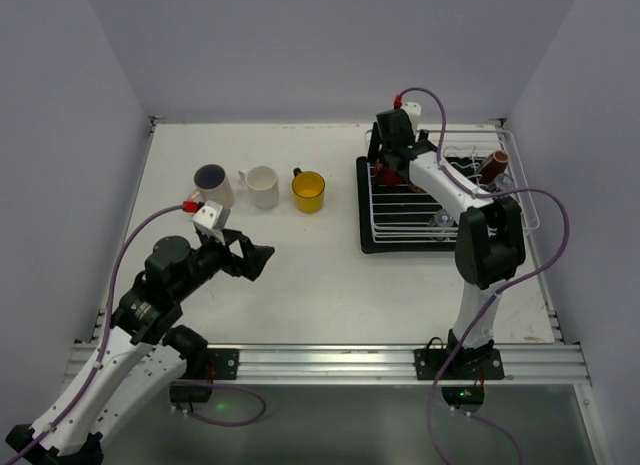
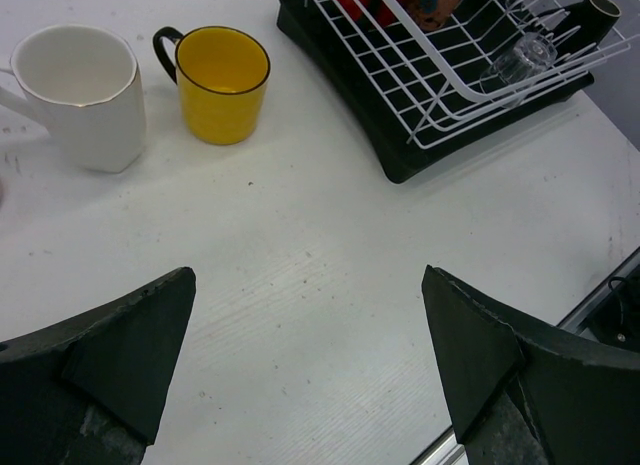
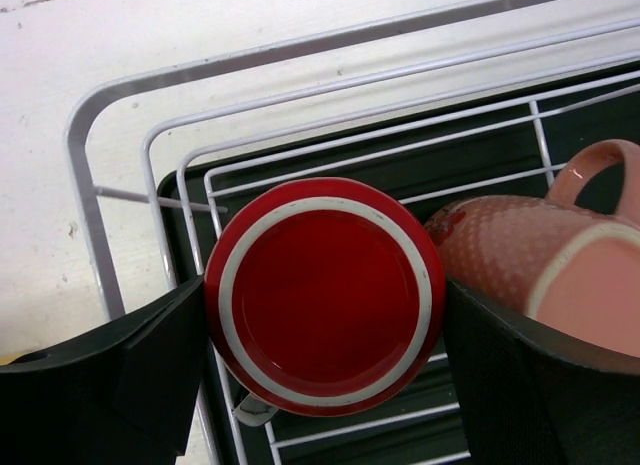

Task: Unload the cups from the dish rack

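White tabletop (image 1: 300,295) carries three unloaded cups in a row at the far left: a cream mug with a dark inside (image 1: 214,185), a plain white mug (image 1: 262,187) and a yellow cup with a dark handle (image 1: 308,191), all upright and just apart from one another. Nearer the arms' bases, the left gripper (image 2: 308,295) hangs over bare table, jaws spread wide with nothing between them.

To the right stands the white wire dish rack (image 1: 372,200) on its black tray (image 1: 366,243). The right gripper (image 3: 325,315) reaches into the rack's far left corner, its dark fingers (image 3: 150,370) flanking an upside-down red cup with a pale ring round its base (image 3: 325,295). The jaws sit close against the cup on both sides, but whether they actually press on it cannot be told. The arm partly hides this cup from the overhead camera.

Beside it lies a pinkish dotted mug (image 3: 500,250) on its side, partly cut off by the right finger and the frame edge. A clear glass (image 2: 527,53) is faint among the wires, and a dark brown cup (image 1: 495,165) stands at the rack's far right.
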Controlling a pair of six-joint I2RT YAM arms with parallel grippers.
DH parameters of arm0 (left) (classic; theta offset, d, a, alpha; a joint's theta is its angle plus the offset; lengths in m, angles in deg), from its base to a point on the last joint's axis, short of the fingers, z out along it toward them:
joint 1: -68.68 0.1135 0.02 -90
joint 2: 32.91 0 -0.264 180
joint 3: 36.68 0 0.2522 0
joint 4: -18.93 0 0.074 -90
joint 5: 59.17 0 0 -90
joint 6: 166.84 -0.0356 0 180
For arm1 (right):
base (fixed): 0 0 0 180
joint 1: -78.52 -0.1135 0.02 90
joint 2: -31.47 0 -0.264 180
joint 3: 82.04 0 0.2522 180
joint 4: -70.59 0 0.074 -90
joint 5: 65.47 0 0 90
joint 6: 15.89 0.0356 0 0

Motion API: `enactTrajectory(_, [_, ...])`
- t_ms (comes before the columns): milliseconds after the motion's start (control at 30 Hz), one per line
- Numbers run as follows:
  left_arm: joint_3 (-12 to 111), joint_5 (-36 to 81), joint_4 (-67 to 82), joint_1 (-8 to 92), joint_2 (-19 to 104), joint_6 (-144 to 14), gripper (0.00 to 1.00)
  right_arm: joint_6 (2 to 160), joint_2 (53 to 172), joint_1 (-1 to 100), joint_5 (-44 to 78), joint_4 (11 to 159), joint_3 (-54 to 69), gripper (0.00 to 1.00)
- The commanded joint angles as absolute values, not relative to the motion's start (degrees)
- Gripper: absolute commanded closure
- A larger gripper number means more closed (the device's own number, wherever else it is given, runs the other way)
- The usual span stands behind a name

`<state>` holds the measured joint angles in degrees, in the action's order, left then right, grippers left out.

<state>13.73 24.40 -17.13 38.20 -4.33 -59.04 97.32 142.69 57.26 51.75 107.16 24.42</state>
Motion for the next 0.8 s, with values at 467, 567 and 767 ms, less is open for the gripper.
enactTrajectory(467, [11.89,10.11,6.99,38.62,1.01,-45.58,0.01,103.63,101.54,56.11,22.63,86.56,-1.35,0.53])
enactTrajectory(567, [10.75,9.13,13.68,38.62,3.47,-39.87,0.05,110.13,93.89,55.67,11.49,77.95,-11.19,0.54])
enactTrajectory(767, [6.71,5.35,28.8,38.53,9.1,-27.92,0.12,122.45,85.53,54.0,-2.17,59.14,-26.42,0.54])
